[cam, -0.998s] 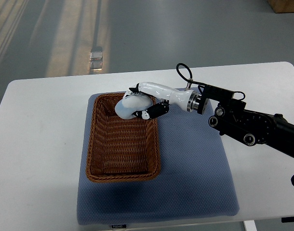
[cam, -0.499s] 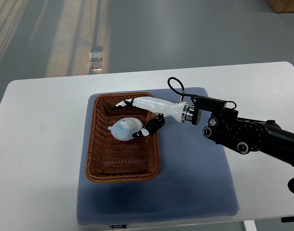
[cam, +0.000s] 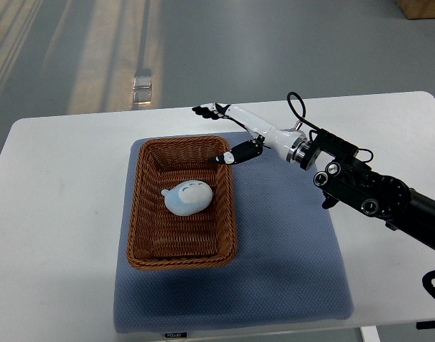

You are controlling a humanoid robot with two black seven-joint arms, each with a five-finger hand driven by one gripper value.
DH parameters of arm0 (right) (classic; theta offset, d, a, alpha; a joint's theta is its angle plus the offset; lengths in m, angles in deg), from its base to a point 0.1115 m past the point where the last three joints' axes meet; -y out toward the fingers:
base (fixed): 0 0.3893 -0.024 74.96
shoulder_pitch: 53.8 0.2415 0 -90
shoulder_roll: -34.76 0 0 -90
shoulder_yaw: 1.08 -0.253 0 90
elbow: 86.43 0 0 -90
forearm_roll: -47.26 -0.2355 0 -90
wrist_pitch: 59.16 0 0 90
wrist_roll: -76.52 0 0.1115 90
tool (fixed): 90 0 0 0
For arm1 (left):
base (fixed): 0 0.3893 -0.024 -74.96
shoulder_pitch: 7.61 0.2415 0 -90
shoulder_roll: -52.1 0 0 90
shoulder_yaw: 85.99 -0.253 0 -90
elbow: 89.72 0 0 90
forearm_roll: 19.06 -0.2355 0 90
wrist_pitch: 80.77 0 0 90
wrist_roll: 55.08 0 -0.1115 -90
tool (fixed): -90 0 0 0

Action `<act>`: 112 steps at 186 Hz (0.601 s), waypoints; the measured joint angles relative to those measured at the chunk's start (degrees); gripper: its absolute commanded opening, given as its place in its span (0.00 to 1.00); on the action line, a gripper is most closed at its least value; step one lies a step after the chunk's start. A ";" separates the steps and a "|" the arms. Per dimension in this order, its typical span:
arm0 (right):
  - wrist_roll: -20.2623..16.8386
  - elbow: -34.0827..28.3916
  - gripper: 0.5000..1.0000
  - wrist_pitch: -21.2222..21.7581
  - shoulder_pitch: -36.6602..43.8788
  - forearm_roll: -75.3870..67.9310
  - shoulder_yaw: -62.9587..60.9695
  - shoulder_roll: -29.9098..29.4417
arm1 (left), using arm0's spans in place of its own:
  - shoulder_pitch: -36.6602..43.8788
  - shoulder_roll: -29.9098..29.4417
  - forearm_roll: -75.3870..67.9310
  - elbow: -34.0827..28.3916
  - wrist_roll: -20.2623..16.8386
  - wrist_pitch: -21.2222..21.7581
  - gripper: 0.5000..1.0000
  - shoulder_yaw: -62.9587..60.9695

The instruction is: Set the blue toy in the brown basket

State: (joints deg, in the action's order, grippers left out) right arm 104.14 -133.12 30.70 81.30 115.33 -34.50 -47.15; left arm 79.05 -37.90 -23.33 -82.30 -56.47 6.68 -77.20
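Blue toy (cam: 188, 197) was a pale, rounded, smooth-looking blob lying inside the brown basket (cam: 143, 214), slightly above the basket's middle, just left of centre frame. Its long axis ran roughly left to right, tilted a little, with a small nub pointing toward the left. I saw my right hand (cam: 227, 135) released and empty, fingers spread above the basket's upper right corner.

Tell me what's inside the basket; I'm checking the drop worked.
Only the blue toy lies inside the basket, on its woven floor. The open right hand is outside. Whatever's beneath the toy is hidden.
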 measured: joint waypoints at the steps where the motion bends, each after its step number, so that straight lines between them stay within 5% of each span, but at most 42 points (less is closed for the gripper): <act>1: -0.07 0.07 0.77 -0.01 -0.10 -0.34 -0.20 0.01 | 0.00 0.00 0.00 0.00 0.00 0.00 1.00 0.00; 112: -2.27 3.00 0.78 -0.25 -6.75 -47.54 -6.90 5.08 | 0.00 0.00 0.00 0.09 -0.01 0.00 1.00 0.08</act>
State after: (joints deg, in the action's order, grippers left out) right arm 101.87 -130.13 30.45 74.55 67.79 -41.40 -42.07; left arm 79.05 -37.90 -23.34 -82.22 -56.48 6.68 -77.12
